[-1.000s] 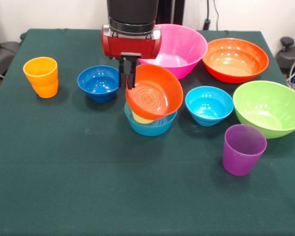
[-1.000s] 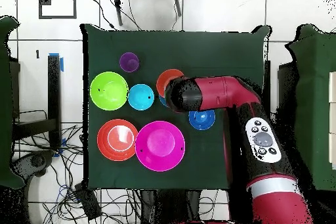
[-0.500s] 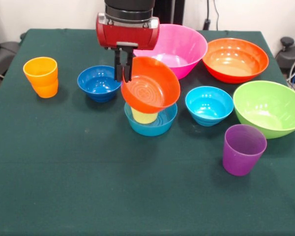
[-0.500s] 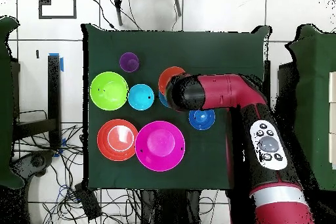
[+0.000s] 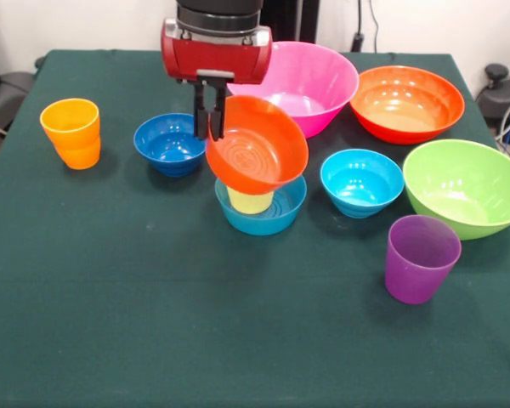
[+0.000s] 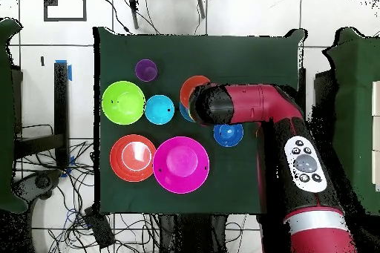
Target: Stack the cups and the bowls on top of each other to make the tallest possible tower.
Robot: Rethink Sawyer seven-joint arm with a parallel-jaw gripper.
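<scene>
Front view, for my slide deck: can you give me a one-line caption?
Hand grips the tilted small orange-red bowl by its rim above the yellow cup standing in the mid-blue bowl.

Crowded far half, bare near half
Green tablecloth (image 5: 195,323) lies open in front; glossy plastic pink bowl (image 5: 319,76) and dark blue bowl (image 5: 170,143) flank the gripper (image 5: 210,127).

The worktop (image 5: 153,323) wears matt dark-green cloth. The pink bowl (image 5: 319,81), lime green bowl (image 5: 467,183) and tilted orange-red small bowl (image 5: 257,146) are smooth, glossy plastic. The purple cup (image 5: 420,257) at lower right looks translucent plastic.
</scene>
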